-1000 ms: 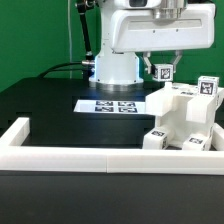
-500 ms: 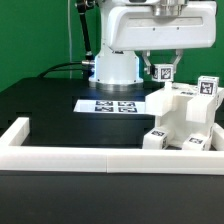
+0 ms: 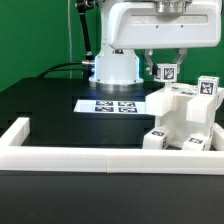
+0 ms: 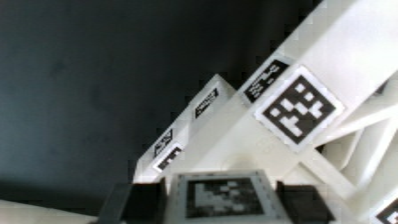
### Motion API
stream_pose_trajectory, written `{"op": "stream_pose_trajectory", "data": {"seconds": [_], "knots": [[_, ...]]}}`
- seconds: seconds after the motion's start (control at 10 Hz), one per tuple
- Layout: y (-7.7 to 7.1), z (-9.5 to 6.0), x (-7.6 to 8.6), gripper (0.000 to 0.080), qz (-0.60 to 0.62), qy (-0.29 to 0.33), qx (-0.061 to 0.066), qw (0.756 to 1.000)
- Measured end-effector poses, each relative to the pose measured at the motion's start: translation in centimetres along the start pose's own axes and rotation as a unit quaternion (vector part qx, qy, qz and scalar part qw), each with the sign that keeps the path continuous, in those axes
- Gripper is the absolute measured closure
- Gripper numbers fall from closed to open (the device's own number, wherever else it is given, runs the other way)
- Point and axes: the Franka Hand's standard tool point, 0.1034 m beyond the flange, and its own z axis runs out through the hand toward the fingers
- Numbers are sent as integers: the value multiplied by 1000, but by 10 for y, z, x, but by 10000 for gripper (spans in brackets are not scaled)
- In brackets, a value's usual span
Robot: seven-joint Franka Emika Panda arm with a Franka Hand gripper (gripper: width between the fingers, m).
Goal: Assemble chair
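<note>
Lifted a touch since a second ago: gripper and the small tagged part between its fingers, sitting slightly higher over the assembly than before; everything else unchanged.

Black table across the scene, edged along the front by the long white border rail. Marker board flat on the table near the arm's base. At the exterior view's right, against the rail, the partly built chair: a stepped white block of joined parts, tags on its upper corner and lower front faces. Above its upper step, clear of it, the gripper, jaws closed on the small tagged part. Wrist view: same part clamped between the dark fingers, tag face toward the camera, with the chair's tagged white bars slanting just beyond it. Contact between part and chair: cannot tell.
</note>
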Motion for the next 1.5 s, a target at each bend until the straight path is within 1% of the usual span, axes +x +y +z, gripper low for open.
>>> {"op": "stream_pose_trajectory", "data": {"seconds": [0.1, 0.3, 0.9, 1.5], "knots": [[-1, 0, 0, 509, 2, 0, 0, 1000], [-8, 1, -1, 509, 4, -3, 1, 1000], [-4, 2, 6, 509, 5, 14, -6, 1000], [-4, 1, 7, 509, 5, 15, -7, 1000]]}}
